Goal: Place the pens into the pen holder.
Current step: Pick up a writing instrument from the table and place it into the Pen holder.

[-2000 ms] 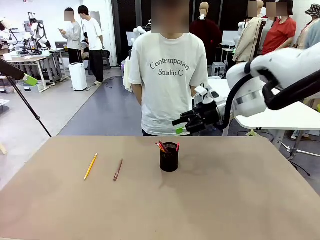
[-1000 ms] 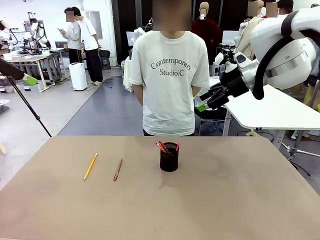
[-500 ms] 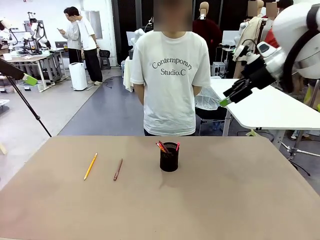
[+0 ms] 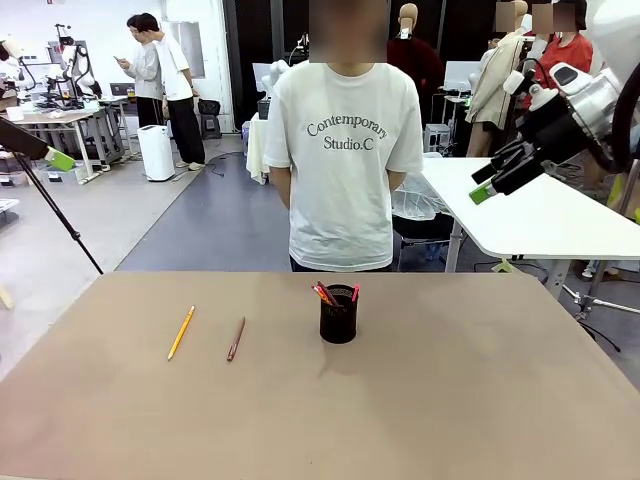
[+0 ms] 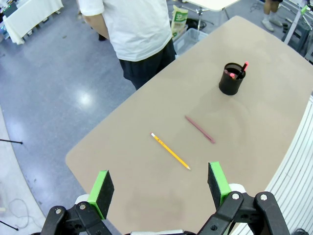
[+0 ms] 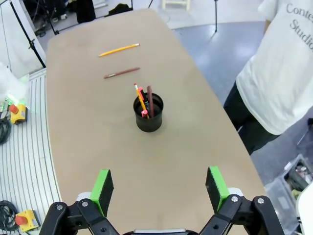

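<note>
The black mesh pen holder (image 4: 338, 318) stands mid-table with several red and pink pens (image 4: 323, 293) sticking out of it. Left of it a yellow-orange pen (image 4: 181, 332) and a dark red-brown pen (image 4: 236, 339) lie flat on the table. My right gripper (image 4: 490, 180) hangs open and empty high at the right, far above the table. My left gripper (image 4: 55, 158) is up at the far left edge. In the left wrist view the left gripper (image 5: 159, 185) is open, high over both loose pens (image 5: 170, 151). The right gripper (image 6: 159, 188) looks down on the holder (image 6: 148, 117).
A person in a white T-shirt (image 4: 345, 150) stands at the far edge with hands behind the back. The brown table (image 4: 480, 400) is bare apart from the pens and holder. A white table (image 4: 560, 225) stands behind at the right.
My right arm has swung up and to the right, away from the space above the holder, gripper still open. The pens, the holder and the left gripper have not moved.
</note>
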### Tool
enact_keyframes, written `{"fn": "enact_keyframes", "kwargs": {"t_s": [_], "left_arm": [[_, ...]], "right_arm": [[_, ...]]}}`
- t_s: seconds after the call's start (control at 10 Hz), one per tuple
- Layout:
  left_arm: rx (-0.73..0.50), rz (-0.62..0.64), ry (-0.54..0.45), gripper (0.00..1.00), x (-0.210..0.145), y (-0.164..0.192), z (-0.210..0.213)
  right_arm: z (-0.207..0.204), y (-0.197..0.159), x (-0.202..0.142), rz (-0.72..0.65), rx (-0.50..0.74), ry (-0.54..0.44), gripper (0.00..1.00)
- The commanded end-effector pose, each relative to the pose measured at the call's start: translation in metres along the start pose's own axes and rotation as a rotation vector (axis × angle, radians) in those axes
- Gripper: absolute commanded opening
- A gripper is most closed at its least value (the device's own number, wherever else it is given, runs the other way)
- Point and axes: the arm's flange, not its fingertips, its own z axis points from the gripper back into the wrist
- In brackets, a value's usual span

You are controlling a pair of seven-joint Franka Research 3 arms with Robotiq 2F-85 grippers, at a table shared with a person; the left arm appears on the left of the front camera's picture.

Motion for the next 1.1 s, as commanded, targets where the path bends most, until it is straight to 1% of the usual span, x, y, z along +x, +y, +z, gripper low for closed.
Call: {"fn": "enact_keyframes", "kwargs": {"t_s": [0.0,1.0], "left_arm": [[-0.004,-0.007,-0.002,1.00,-0.0005,-0.0016,0.0007],[-0.004,-0.007,-0.002,1.00,-0.0005,-0.0016,0.0007]], "right_arm": [[-0.0081,0.0016,0.0024,-0.002,-0.005,0.006,1.00],[-0.0081,0.0016,0.0024,-0.002,-0.005,0.006,1.00]]}}
